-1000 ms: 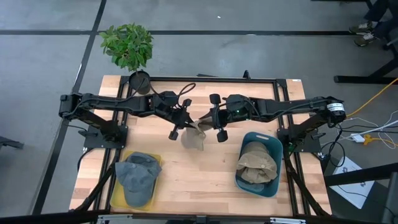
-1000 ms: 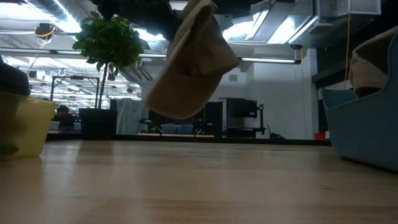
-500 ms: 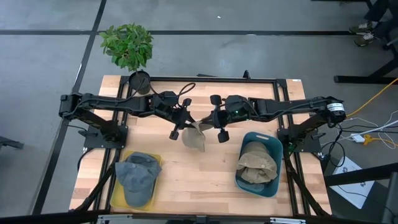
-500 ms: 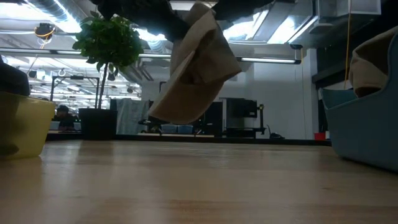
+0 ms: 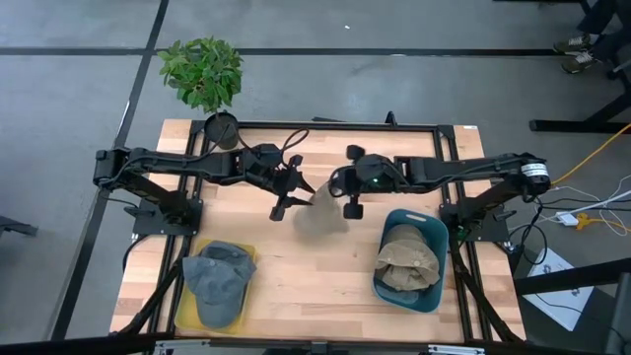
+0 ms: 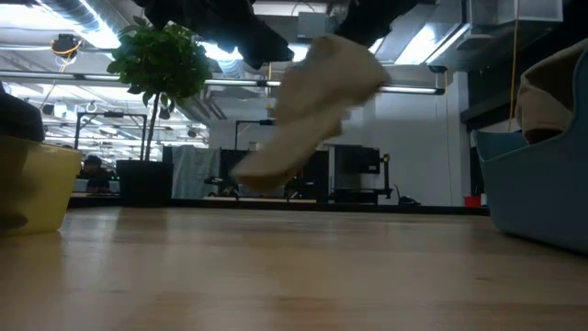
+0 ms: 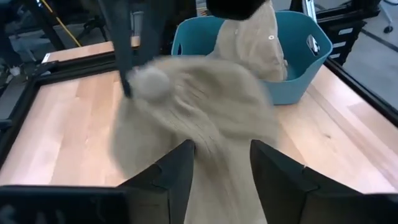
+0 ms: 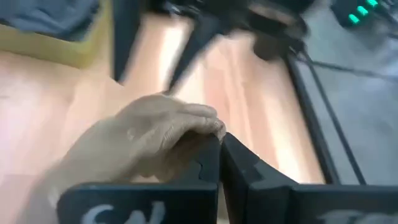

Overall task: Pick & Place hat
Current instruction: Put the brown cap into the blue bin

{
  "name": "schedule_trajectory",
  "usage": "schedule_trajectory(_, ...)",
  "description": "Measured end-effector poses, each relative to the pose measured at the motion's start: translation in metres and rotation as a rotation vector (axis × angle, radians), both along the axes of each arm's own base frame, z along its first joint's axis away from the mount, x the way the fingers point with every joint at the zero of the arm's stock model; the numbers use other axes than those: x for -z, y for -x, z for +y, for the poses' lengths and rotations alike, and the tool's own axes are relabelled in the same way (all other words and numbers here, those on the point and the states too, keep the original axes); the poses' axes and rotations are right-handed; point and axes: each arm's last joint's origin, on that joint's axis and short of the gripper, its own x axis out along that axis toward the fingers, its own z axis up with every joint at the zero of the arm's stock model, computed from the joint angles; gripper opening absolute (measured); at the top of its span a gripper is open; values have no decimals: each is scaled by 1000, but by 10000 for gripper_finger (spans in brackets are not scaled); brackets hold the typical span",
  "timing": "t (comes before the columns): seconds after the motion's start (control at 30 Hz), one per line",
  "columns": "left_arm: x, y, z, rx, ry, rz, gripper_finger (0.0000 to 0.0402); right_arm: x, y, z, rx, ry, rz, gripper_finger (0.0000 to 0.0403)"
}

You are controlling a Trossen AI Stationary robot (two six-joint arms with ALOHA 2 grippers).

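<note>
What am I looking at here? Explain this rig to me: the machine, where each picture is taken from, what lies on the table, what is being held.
These are two dark robot arms working at a wooden table. One picture looks straight down from above, one looks level across the tabletop, and two come from cameras on the arms' wrists.

On the table stand a yellow bin holding a grey-blue cap and a teal bin holding tan hats. A potted plant stands at the far left corner.

In the middle, above the table, hangs a tan hat. The right end effector is shut on its fabric, as its wrist picture shows. The left end effector is beside it with its fingers apart on either side of the hat, not pinching it.
</note>
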Motion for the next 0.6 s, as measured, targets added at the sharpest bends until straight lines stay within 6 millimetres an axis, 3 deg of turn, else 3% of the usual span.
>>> schedule_trajectory(0.33,0,0,0,-10,34,7,157,-38,54,19,225,32,-81,2)
schedule_trajectory(0.6,0,0,0,-10,33,7,157,-57,89,16,395,29,-159,2)
